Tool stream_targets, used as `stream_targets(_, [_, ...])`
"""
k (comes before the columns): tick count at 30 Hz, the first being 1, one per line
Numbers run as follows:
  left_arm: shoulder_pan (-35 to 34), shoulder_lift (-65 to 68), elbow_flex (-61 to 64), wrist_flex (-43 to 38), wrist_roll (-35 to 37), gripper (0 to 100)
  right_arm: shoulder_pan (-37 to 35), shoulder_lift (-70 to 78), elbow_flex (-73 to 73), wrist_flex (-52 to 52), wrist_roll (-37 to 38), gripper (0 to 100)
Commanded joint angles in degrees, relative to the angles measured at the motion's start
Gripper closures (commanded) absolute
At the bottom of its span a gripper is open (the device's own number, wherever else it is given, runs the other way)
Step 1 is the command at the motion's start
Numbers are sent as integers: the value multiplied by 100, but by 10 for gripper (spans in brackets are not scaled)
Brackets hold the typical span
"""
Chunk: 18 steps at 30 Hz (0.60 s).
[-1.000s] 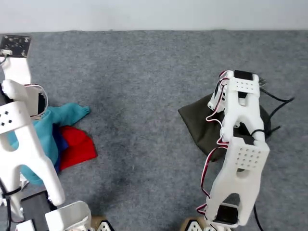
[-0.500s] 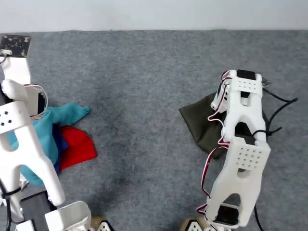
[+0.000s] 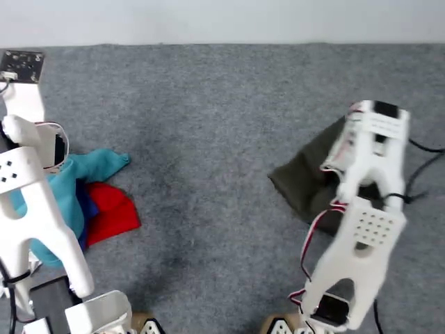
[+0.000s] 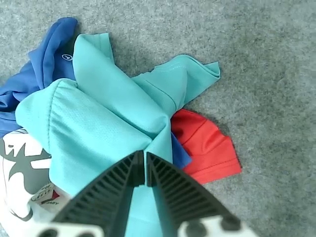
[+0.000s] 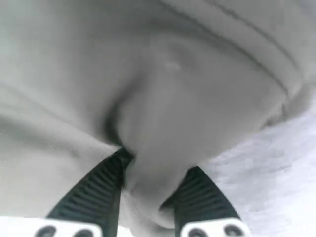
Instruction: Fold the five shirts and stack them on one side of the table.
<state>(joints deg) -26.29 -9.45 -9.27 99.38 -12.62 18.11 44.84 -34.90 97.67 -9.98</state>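
Observation:
A dark olive shirt (image 3: 306, 182) lies on the grey carpet at the right of the high view, partly under the right arm. My right gripper (image 5: 150, 173) is shut on a fold of that olive shirt (image 5: 163, 89), cloth bunched between the fingers. At the left lies a pile of shirts: teal shirt (image 3: 73, 182) on top, red shirt (image 3: 111, 212) and blue shirt (image 3: 87, 207) beneath. In the left wrist view my left gripper (image 4: 145, 165) hangs shut above the teal shirt (image 4: 98, 118), with the blue shirt (image 4: 44, 64), the red shirt (image 4: 207, 150) and a white printed shirt (image 4: 22, 173) around it.
Grey carpet (image 3: 201, 118) covers the table, with open room in the middle and at the back. A small circuit board (image 3: 21, 66) sits at the far left corner. Cables (image 3: 417, 149) trail beside the right arm.
The right arm has swung to the right, dragging the olive shirt with it. The left arm and the shirt pile have stayed put.

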Motion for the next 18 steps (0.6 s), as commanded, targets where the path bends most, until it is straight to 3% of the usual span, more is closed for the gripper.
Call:
stream_targets(1, [-44,-255,13,114,-53,986,857,-673,-492,-84,2154,990])
stream_targets(4, [-44,-255,13,114,-53,986,1455,-840,-809,-338,3613,990])
stream_targets(8, [-44,-255,13,114,-53,986,2167,-831,-1020,-1095,4985,990])
stream_targets(13, [-26,-255,13,114,-53,986,2809,-356,-1002,-2431,6004,990])
stream_targets(18, [-18,-255,13,114,-44,986,2985,101,-1029,-2914,6664,985])
